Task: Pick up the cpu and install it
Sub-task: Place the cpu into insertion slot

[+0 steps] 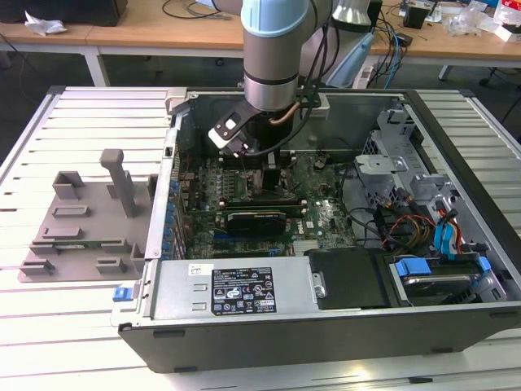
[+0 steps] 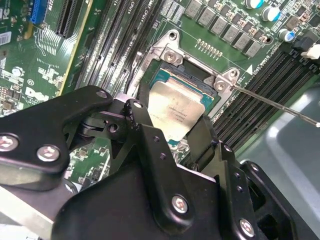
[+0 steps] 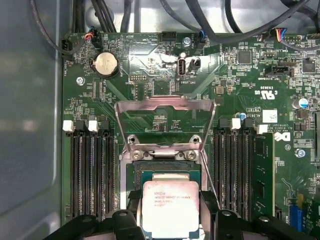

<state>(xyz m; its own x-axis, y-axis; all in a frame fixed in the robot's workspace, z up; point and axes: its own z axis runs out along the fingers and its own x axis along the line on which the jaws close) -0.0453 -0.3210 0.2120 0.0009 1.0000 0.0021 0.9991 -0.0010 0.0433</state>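
Closest in both wrist views, the black gripper (image 3: 170,216) has its two fingers (image 2: 145,135) pressed against opposite edges of the cpu (image 3: 171,204), clamped on it. The silvery chip sits level within the black socket (image 3: 165,166) on the green motherboard (image 3: 150,55); whether it is fully seated I cannot tell. Just beyond it the metal load plate (image 3: 165,103) stands hinged open, and its thin lever rod (image 2: 270,105) angles away to one side. Rows of black memory slots (image 3: 90,170) flank the socket, one of them holding a green memory module (image 3: 262,170). Farther on lies a round coin cell (image 3: 106,64). In the exterior view the grey arm (image 1: 273,49) reaches down into the open computer case (image 1: 285,342), past the power supply (image 1: 236,285). On the exterior view's left, a grey fixture tray (image 1: 81,220) rests on the slatted table (image 1: 49,122), with wooden benches (image 1: 163,32) behind
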